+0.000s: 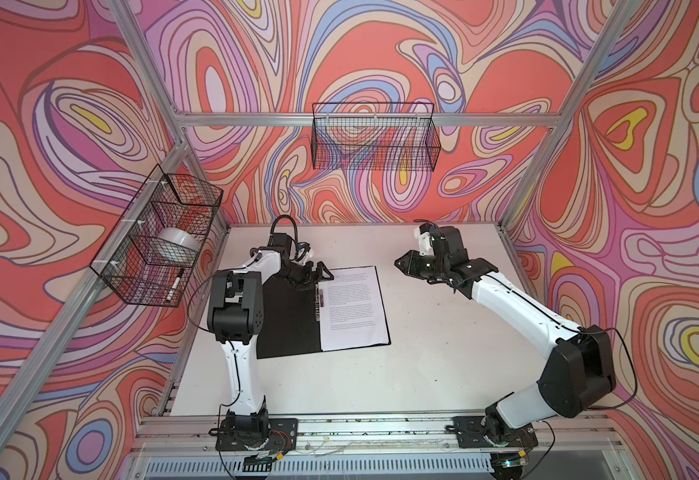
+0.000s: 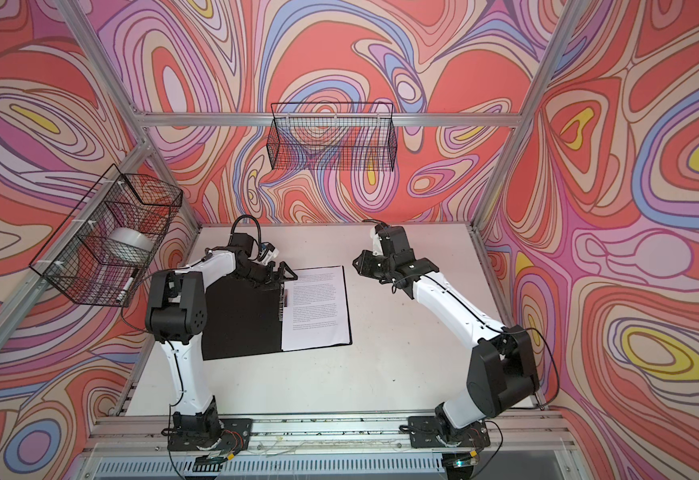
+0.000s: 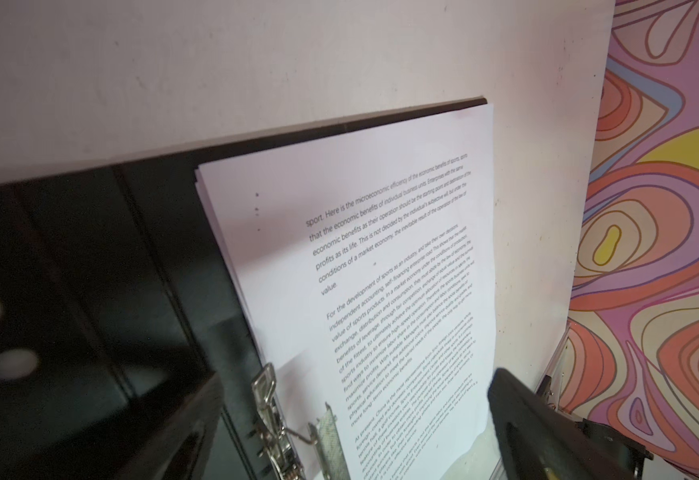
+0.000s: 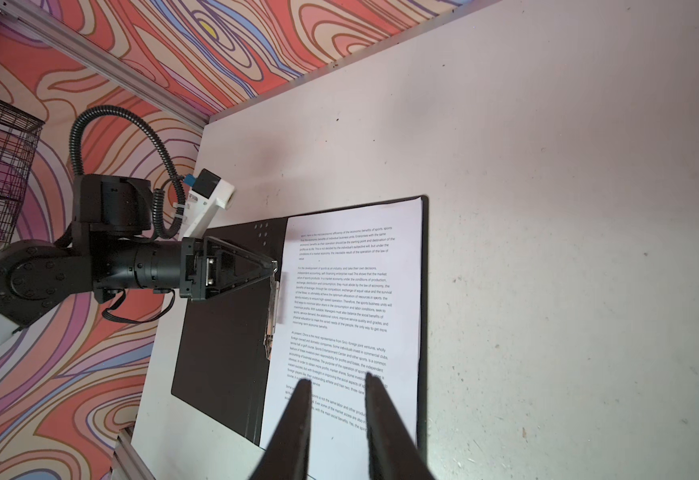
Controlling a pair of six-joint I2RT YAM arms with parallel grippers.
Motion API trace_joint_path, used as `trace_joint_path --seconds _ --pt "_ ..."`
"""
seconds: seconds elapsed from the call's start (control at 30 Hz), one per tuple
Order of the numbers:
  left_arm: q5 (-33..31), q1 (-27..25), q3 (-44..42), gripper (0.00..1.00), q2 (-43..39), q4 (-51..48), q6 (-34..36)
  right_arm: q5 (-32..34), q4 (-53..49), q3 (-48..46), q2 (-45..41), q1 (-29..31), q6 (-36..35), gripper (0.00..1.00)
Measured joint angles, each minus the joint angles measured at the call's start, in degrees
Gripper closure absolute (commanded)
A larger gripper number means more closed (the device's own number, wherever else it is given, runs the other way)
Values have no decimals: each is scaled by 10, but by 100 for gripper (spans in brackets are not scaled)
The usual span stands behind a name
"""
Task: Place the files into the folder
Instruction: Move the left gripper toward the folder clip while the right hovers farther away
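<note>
In both top views my left arm rises from its base, folds at the elbow and reaches forward, so my left gripper (image 1: 322, 275) sits low over the far end of the folder's spine. My right arm stretches in from the right with its wrist turned toward the middle. My right gripper (image 1: 400, 262) hangs over the bare table (image 1: 443, 353), near the folder's far right corner but apart from it. The folder (image 1: 287, 322) lies open and flat, black inside up, and the files (image 1: 354, 309) lie on its right half.

From my left wrist, my left fingers (image 3: 547, 432) are spread wide, one on each side of the metal spine clip (image 3: 275, 415), and they grip nothing. The printed top sheet lies just beyond the clip.

From my right wrist, my right fingers (image 4: 297, 419) are parted only narrowly. Nothing sits between them, and the files show behind them.

The table is white and scuffed. The walls carry red, pink and blue swirls. An empty-looking wire basket (image 1: 376, 137) hangs on the back rail. A side basket (image 1: 131, 266) holds a white bowl (image 1: 179, 245) and a marker (image 1: 174, 286).
</note>
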Motion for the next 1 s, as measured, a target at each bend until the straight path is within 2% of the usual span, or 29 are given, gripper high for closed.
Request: trace_joint_path --seconds 0.57,1.0 --pt "49 -4 1 2 0 17 -37 12 2 0 -19 0 -3 76" --pt "90 -9 -29 2 -64 16 -42 12 5 0 -18 0 -3 76"
